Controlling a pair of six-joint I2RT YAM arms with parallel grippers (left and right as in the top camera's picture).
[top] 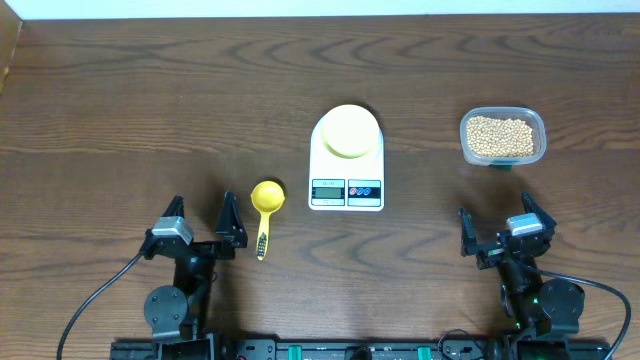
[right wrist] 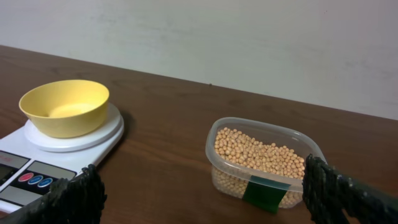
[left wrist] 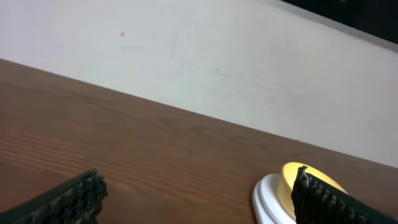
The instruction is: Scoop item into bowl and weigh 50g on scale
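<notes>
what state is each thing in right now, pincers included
bowl: upright on the scale, empty
scale: carrying the bowl, display too small to read
beans: all in the tub, none scooped yet
tub: no lid on it, holding the beans
scoop: lying beside the scale, empty, not held
left pincer: open, holding nothing
right pincer: open, holding nothing

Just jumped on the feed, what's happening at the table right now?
Nothing is being handled yet. The left gripper and right gripper both sit open near the front of the table, holding nothing. The empty bowl sits on the scale. The yellow scoop lies on the wood by the left arm, and the beans are in the clear tub. Scooping has not begun.
</notes>
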